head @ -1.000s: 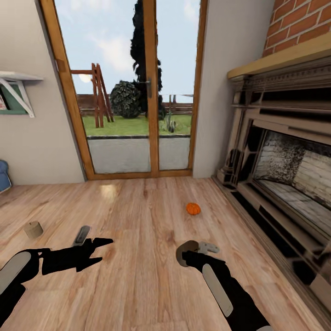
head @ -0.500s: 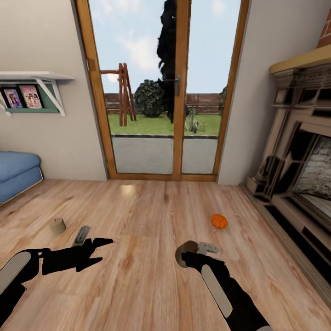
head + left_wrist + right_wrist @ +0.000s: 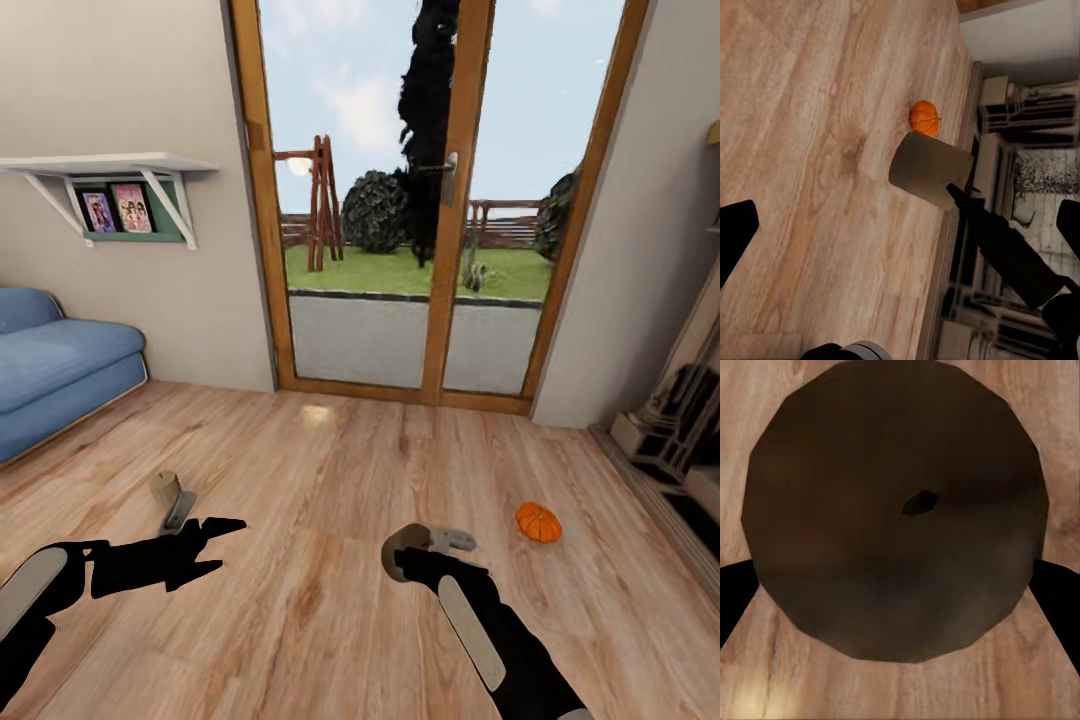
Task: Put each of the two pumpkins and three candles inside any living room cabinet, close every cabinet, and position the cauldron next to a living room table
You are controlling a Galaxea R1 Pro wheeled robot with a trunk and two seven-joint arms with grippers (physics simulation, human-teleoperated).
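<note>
A pumpkin (image 3: 538,522) lies on the floor (image 3: 330,480) right of a candle (image 3: 164,488), before the glass doors (image 3: 430,200).

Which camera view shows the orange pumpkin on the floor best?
The head view: the pumpkin lies whole and unobstructed on the wooden floor. The left wrist view also shows the pumpkin.

— Where does the head camera look from?
— High up, forward and down over the plank floor (image 3: 330,480) toward the wood-framed glass doors (image 3: 430,200).
— And the wrist cameras?
— The left looks past its jaws at the small orange ribbed pumpkin (image 3: 924,118), shared with the head view (image 3: 538,522). The right sits very close on a brown round candle (image 3: 896,510) between its jaws.
</note>
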